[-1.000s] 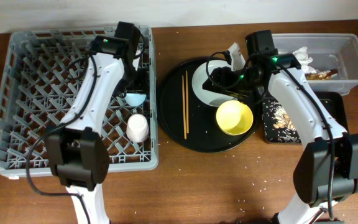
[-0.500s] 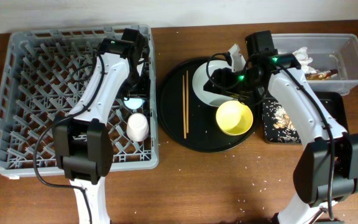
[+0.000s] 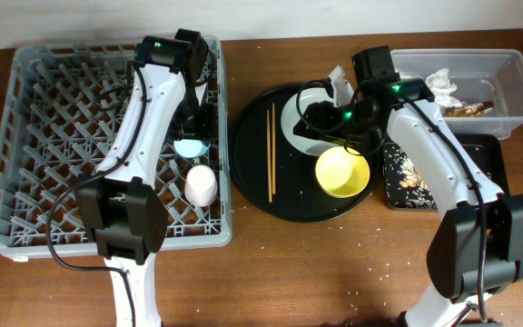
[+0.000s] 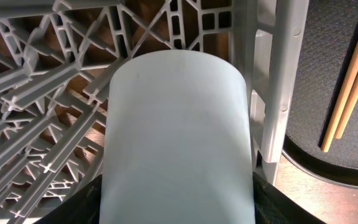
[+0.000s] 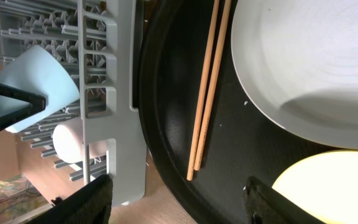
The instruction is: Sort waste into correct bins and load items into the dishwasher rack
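Observation:
My left gripper [image 3: 193,129] is shut on the small light blue cup [image 3: 192,146] and holds it over the right side of the grey dishwasher rack [image 3: 34,136]. The cup fills the left wrist view [image 4: 179,124]. The pink cup [image 3: 201,184] lies in the rack just in front of it. My right gripper [image 3: 320,116] is open and empty over the pale plate [image 3: 296,123] on the round black tray [image 3: 252,182]. The chopsticks [image 3: 271,150] and yellow bowl [image 3: 342,173] lie on that tray. In the right wrist view I see the plate [image 5: 316,62], chopsticks [image 5: 207,87] and bowl [image 5: 334,186].
The clear tub [image 3: 507,68] at the back right holds the white napkin [image 3: 443,82] and the gold-brown wrapper [image 3: 468,110]. The shallow black tray [image 3: 490,154] beside the round tray holds food scraps [image 3: 409,173]. Crumbs dot the wooden table [image 3: 334,272].
My left gripper has shifted slightly toward me over the rack, still holding the blue cup in about the same spot. My right arm has barely moved over the plate.

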Tool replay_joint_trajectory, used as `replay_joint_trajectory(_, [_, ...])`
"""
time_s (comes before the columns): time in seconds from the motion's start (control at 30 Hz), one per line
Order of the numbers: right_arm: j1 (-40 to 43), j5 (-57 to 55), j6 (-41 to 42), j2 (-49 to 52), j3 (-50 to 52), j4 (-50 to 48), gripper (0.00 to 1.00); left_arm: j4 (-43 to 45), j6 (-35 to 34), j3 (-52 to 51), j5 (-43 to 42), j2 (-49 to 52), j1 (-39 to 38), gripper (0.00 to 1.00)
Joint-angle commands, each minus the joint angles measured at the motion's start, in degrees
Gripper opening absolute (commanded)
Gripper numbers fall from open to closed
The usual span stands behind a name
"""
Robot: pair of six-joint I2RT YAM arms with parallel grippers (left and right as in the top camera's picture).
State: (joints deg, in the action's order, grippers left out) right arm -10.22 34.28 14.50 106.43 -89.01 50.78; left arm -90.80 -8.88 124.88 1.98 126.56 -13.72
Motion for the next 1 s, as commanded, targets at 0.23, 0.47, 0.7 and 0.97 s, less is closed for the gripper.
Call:
replay_joint_trajectory(0.23, [-0.33,-0.74,-0.81,-0.20,-0.02,0.02,0.69,1.40,-0.55,0.74,0.37,6.84,0.22,0.83])
replay_joint_trajectory(0.47, [-0.33,-0.72,-0.87,-0.22,-0.02,-0.22,0.68,1.05,-0.52,5.68,0.37,6.82,0.39,0.98])
replay_joint_trajectory(0.7, [-0.17,-2.01,-2.32,-2.54,-4.59,1.46,0.62,-5.92,-0.48,33.99,-4.92,3.87,0.42,0.97])
replay_joint_trajectory(0.97, [0.79,-18.73,-2.01,-17.97,-8.46,14.34,0.67,-5.90,0.96,34.91,-13.22,-10.64,-0.17,0.92])
